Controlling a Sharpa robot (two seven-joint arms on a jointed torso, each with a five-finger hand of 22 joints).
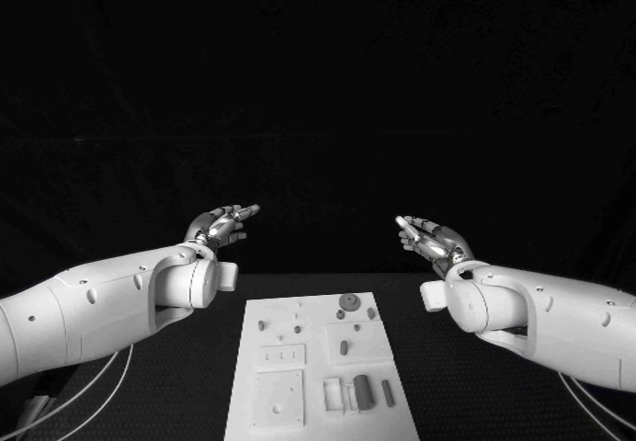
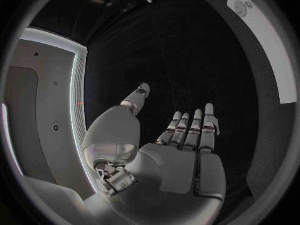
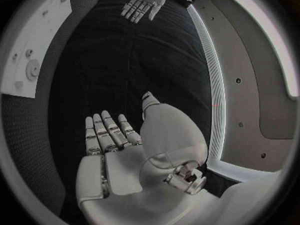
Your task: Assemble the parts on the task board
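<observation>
My left hand [image 1: 221, 224] and right hand [image 1: 431, 239] hang raised, fingers apart, empty, palms facing; the board [image 1: 323, 367] and parts [image 1: 350, 301] lie below both, untouched, since nothing is assembled yet.

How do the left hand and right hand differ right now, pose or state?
Very little differs. The left hand is raised beyond the task board on its left side, fingers angled toward the right; the right hand mirrors it on the right side, fingers angled toward the left. In the head view the left hand sits slightly higher. Shared: both are open, fingers extended, holding nothing, clear of the board.
</observation>
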